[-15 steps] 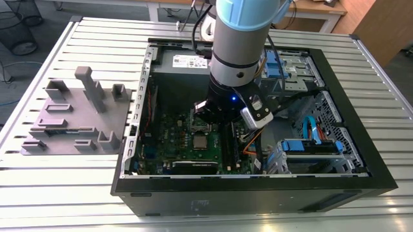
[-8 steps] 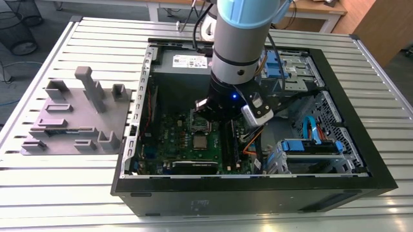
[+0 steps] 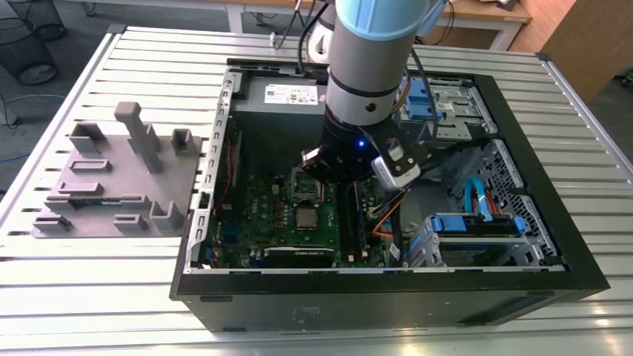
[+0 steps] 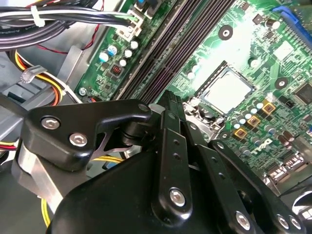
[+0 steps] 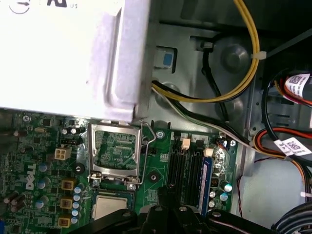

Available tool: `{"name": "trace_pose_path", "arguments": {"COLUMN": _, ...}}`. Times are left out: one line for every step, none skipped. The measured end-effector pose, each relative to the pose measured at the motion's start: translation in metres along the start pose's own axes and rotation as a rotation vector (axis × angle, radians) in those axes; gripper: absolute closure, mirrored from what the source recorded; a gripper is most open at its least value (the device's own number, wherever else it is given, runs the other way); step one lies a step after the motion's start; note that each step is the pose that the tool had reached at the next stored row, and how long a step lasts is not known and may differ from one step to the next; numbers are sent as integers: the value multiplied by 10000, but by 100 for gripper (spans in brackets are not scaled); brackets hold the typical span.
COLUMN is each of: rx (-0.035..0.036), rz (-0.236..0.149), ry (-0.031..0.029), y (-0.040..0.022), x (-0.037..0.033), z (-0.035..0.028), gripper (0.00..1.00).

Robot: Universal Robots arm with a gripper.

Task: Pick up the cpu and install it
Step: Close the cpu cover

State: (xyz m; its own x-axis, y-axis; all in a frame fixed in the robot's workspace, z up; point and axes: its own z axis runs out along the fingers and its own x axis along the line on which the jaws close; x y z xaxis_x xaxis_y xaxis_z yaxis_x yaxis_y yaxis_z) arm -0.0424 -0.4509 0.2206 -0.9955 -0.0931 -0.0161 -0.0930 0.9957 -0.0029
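My gripper [image 4: 167, 97] looks clenched on nothing, its tips hanging over the motherboard [image 4: 253, 44] beside the memory slots [image 4: 175, 44]. The cpu [image 4: 226, 90] lies flat in its socket nearby, clear of the fingers, with the metal load frame [image 5: 114, 153] flipped open beside it.

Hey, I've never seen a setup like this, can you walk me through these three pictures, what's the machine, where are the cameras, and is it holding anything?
This is one robot arm reaching down into an open computer case on a slatted metal table. The exterior view looks on from outside; both wrist views ride on the arm and look down at the green motherboard. The black gripper looks shut, with nothing in it. The cpu, a small silver square, lies on the board, apart from the gripper. A grey parts holder sits beside the case.
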Motion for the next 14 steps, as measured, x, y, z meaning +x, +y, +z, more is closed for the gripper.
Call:
{"name": "trace_pose_path", "arguments": {"rx": -1, "rz": -2, "ry": 0, "y": 7, "x": -5, "z": 1, "gripper": 89}}
{"name": "trace_pose_path", "arguments": {"rx": -2, "rz": -4, "ry": -1, "y": 13, "x": -10, "z": 2, "gripper": 89}}
{"name": "trace_pose_path", "arguments": {"rx": -2, "rz": -6, "ry": 0, "y": 18, "x": -14, "z": 2, "gripper": 89}}
{"name": "trace_pose_path", "arguments": {"rx": -3, "rz": -7, "ry": 0, "y": 24, "x": -19, "z": 3, "gripper": 89}}
{"name": "trace_pose_path", "arguments": {"rx": -4, "rz": -9, "ry": -1, "y": 27, "x": -22, "z": 4, "gripper": 89}}
{"name": "trace_pose_path", "arguments": {"rx": -5, "rz": -9, "ry": -1, "y": 28, "x": -22, "z": 4, "gripper": 89}}
{"name": "trace_pose_path", "arguments": {"rx": -4, "rz": -9, "ry": -1, "y": 29, "x": -22, "z": 4, "gripper": 89}}
{"name": "trace_pose_path", "arguments": {"rx": -4, "rz": -9, "ry": 0, "y": 29, "x": -23, "z": 4, "gripper": 89}}
{"name": "trace_pose_path", "arguments": {"rx": -3, "rz": -10, "ry": -1, "y": 30, "x": -23, "z": 4, "gripper": 89}}
{"name": "trace_pose_path", "arguments": {"rx": -4, "rz": -11, "ry": -1, "y": 31, "x": -24, "z": 4, "gripper": 89}}
{"name": "trace_pose_path", "arguments": {"rx": -4, "rz": -10, "ry": 0, "y": 32, "x": -24, "z": 4, "gripper": 89}}
{"name": "trace_pose_path", "arguments": {"rx": -4, "rz": -10, "ry": -1, "y": 34, "x": -24, "z": 4, "gripper": 89}}
{"name": "trace_pose_path", "arguments": {"rx": -4, "rz": -10, "ry": -1, "y": 36, "x": -24, "z": 5, "gripper": 89}}
{"name": "trace_pose_path", "arguments": {"rx": -4, "rz": -10, "ry": -1, "y": 38, "x": -24, "z": 5, "gripper": 89}}
